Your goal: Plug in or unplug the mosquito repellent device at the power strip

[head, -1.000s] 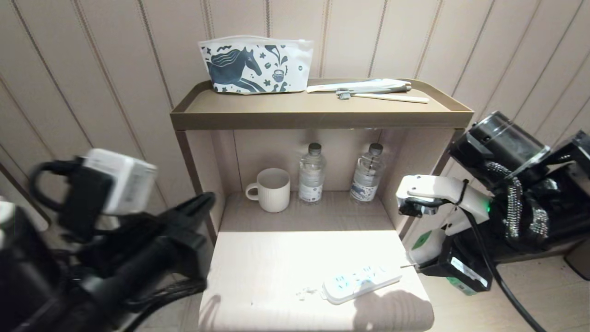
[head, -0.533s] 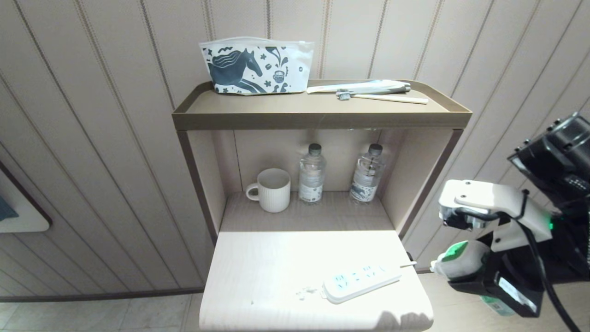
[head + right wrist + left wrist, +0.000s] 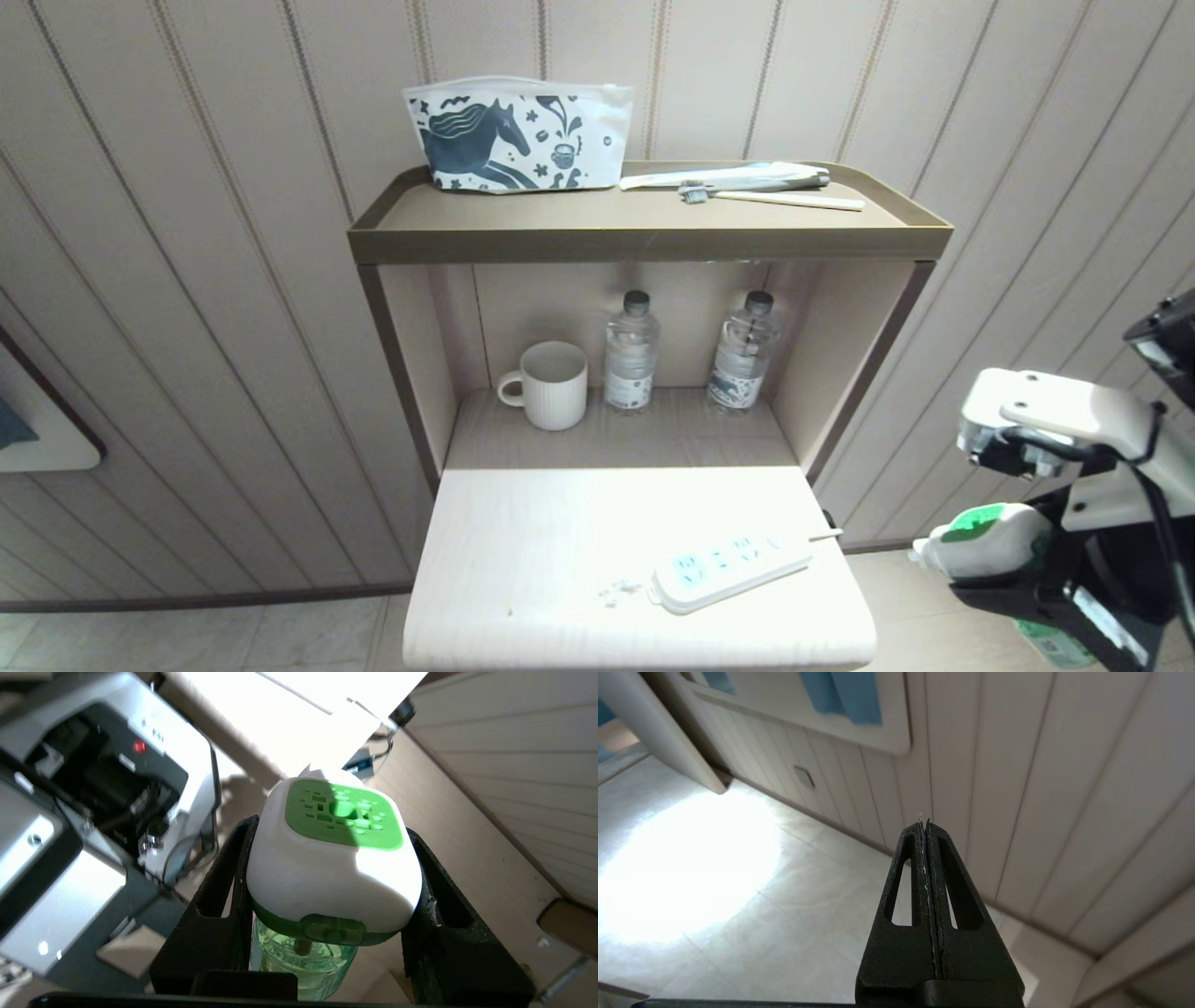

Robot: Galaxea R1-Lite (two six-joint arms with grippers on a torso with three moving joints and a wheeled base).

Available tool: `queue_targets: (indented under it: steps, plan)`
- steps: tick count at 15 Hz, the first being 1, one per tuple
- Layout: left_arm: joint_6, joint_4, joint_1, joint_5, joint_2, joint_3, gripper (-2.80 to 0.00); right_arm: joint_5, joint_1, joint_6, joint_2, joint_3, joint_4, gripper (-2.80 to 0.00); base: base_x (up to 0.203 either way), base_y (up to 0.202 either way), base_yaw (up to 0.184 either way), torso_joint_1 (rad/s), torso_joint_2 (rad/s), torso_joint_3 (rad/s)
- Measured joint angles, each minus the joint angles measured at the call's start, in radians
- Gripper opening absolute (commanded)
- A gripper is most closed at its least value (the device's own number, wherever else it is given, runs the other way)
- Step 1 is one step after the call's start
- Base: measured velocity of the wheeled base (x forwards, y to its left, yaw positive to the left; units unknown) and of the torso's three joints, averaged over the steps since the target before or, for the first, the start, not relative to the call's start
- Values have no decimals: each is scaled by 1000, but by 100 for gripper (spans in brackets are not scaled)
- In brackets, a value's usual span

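The mosquito repellent device [image 3: 327, 858], a white cap with a green centre over a green liquid bottle, sits clamped between the black fingers of my right gripper [image 3: 329, 830]. In the head view that gripper [image 3: 990, 560] holds the device [image 3: 980, 537] off the stand's right side, apart from the power strip. The white power strip [image 3: 728, 569] with light-blue sockets lies on the pale lower shelf [image 3: 560, 560], near its front right edge, with nothing plugged in. My left gripper [image 3: 923, 826] is shut and empty, facing floor and panelled wall, out of the head view.
A white mug [image 3: 551, 383] and two clear water bottles [image 3: 630, 353] stand in the stand's recess. On the brown top shelf [image 3: 644, 229] lie a horse-print pouch [image 3: 518, 135] and a toothbrush [image 3: 775, 196]. Panelled wall surrounds the stand.
My left arm has swung out of the head view. The right gripper with the device has drawn away to the right, further from the power strip.
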Motion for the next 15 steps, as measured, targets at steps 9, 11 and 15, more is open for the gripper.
queue_targets:
  steps: [9,11,15]
  plan:
    - [6,-72,47,-658,-78,210,-280,-244,14,131,-20,388,-948,-280,0,0,0,0,0,0]
    - [9,-57,47,-688,-79,207,-280,-245,15,145,-20,428,-1040,-280,0,0,0,0,0,0]
    - [68,-32,4,-768,-116,189,-280,-246,18,153,-11,443,-1047,-280,0,0,0,0,0,0]
